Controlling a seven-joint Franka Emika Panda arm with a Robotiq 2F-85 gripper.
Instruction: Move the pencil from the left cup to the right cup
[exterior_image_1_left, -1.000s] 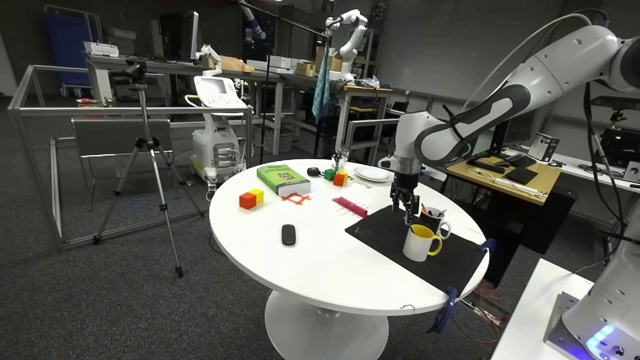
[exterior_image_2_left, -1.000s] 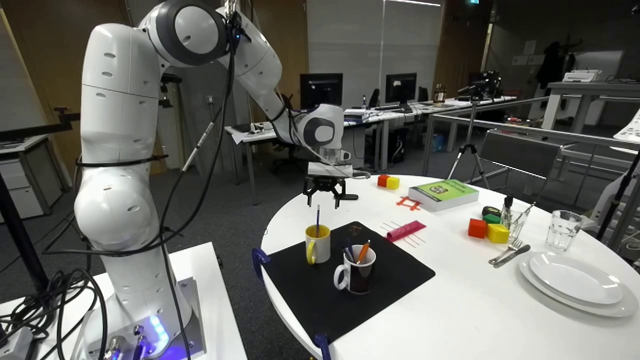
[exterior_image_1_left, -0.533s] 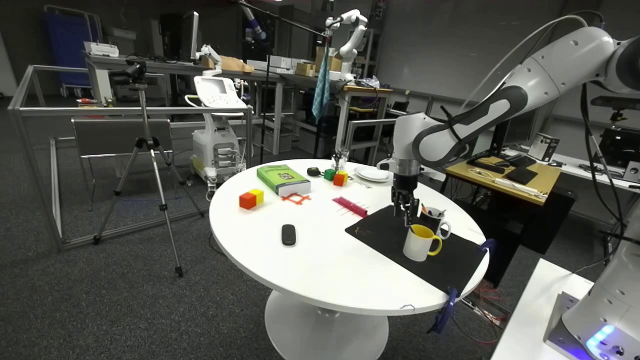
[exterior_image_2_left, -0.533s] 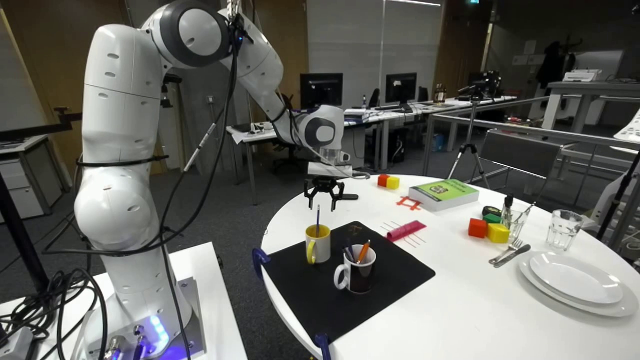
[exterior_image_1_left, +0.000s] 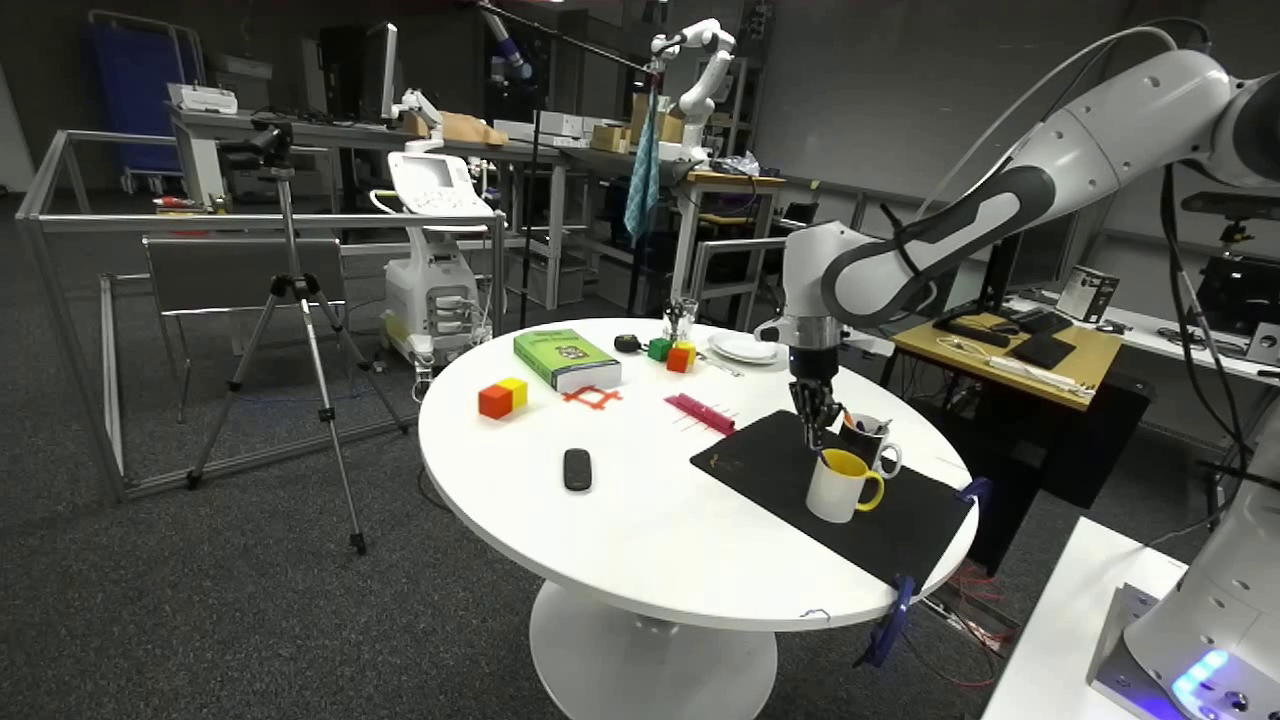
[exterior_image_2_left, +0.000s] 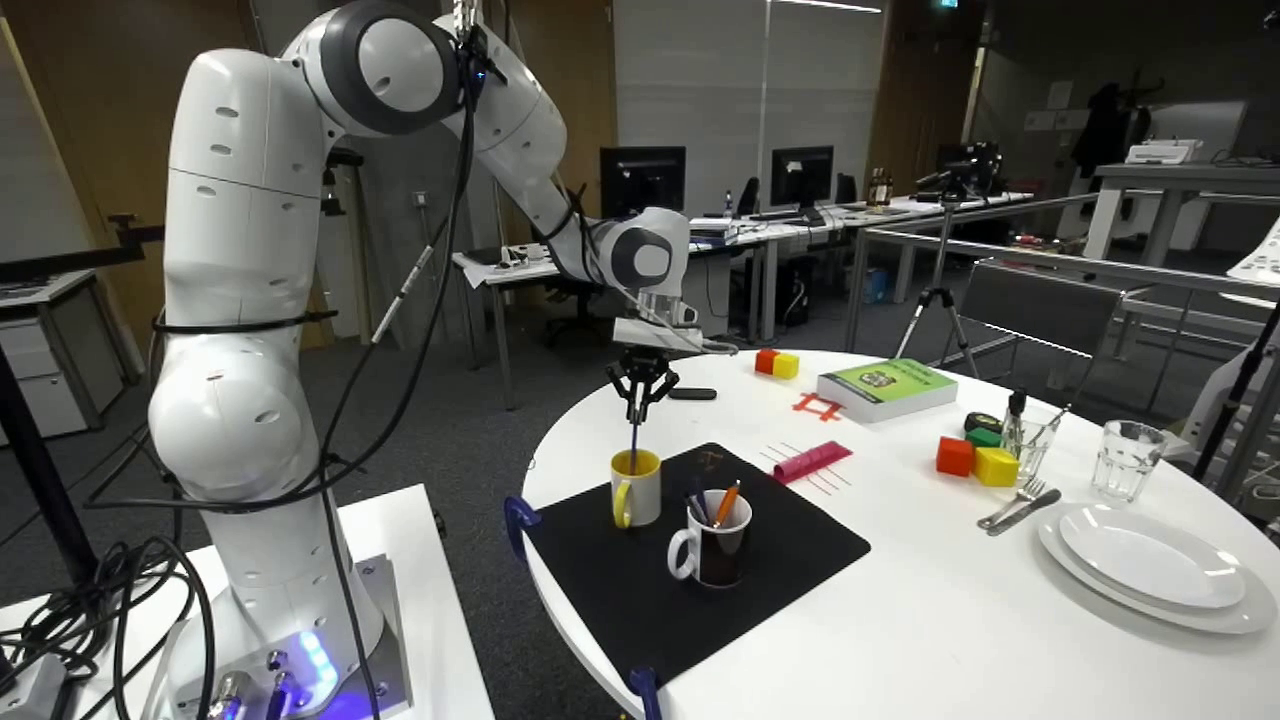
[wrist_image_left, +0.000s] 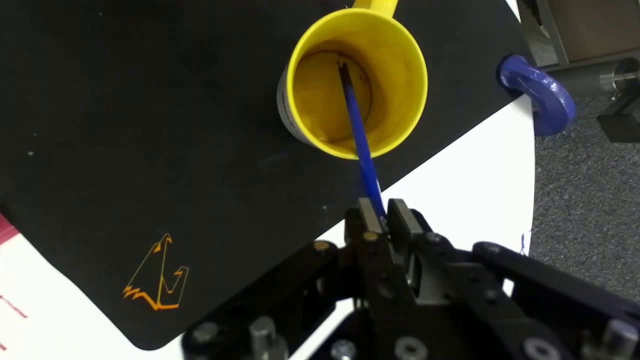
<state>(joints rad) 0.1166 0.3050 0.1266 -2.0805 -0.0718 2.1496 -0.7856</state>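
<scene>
claw (wrist_image_left: 383, 212) was clenched on the blue pencil (wrist_image_left: 359, 127) near its upper end, lower end inside the yellow-lined white mug (exterior_image_2_left: 646, 498); white-handled black mug (exterior_image_2_left: 724, 560) stood nearby with an orange pen (exterior_image_2_left: 727, 505) inside, both mugs on the black mat (exterior_image_2_left: 795, 540) atop the white worktop (exterior_image_2_left: 930, 600)

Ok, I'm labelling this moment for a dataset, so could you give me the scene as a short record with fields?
Hand: closed on the blue pencil, at its upper end
Pencil's lower end: inside the yellow-lined white mug
Destination: white-handled dark mug, holding orange and dark writing tools
Surface: both mugs on a black mat, on a round white table
Transfer: not yet made
</scene>
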